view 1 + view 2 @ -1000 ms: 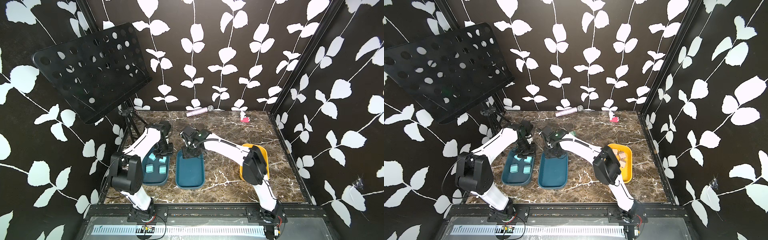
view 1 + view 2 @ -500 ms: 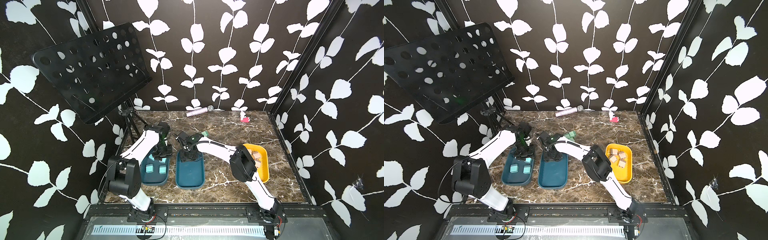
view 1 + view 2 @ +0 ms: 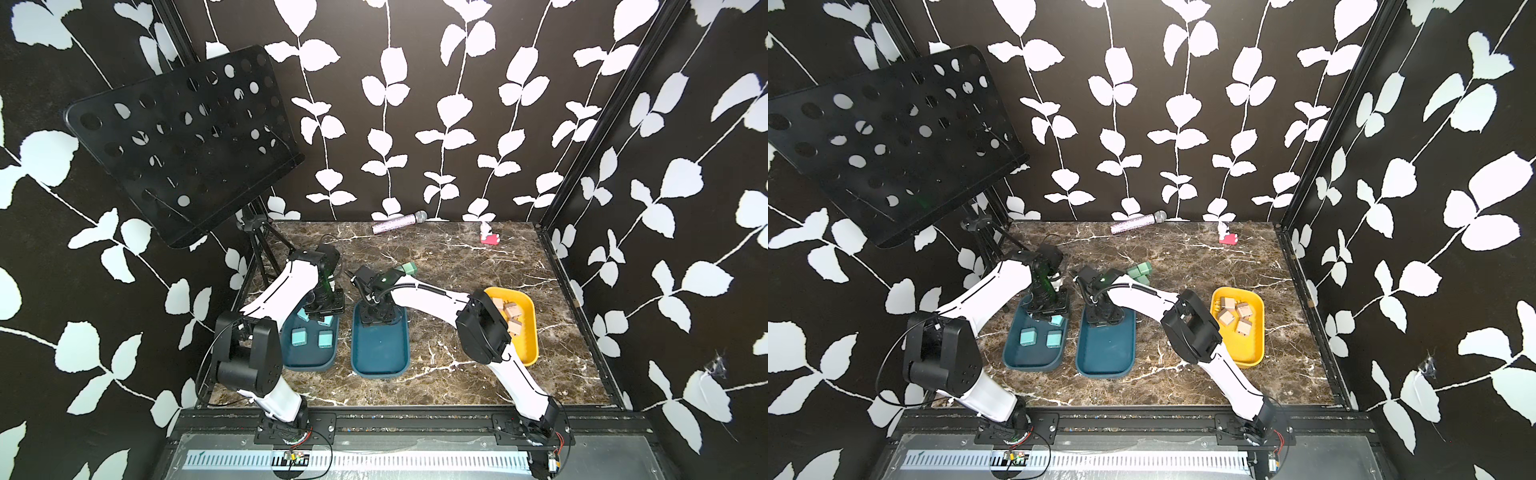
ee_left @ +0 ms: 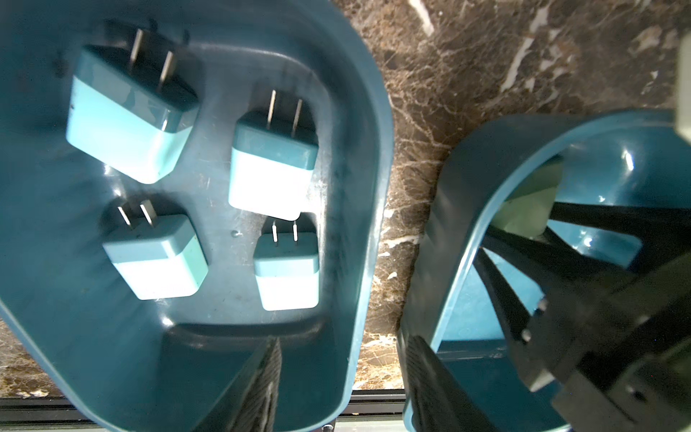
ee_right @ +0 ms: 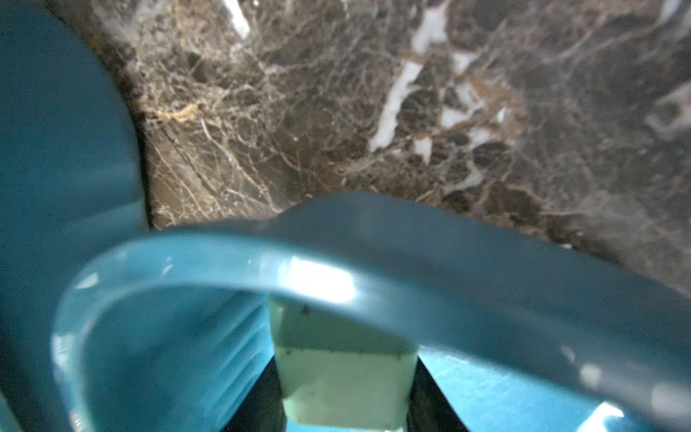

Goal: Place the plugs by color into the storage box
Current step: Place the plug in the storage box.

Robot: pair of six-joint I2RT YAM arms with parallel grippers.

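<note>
Right claw (image 3: 377,319) is pinching a mint plug (image 5: 346,368) inside the middle tray's (image 3: 379,349) twelve-o'clock end; placing is finishing, so spreading the jaws is likely coming next.

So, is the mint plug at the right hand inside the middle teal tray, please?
Inside: the mint plug sits below the rim of the middle teal tray.

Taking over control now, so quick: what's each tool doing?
Left tool: open, holding nothing.
Right tool: closed on a mint green plug, low in the middle tray.
</note>
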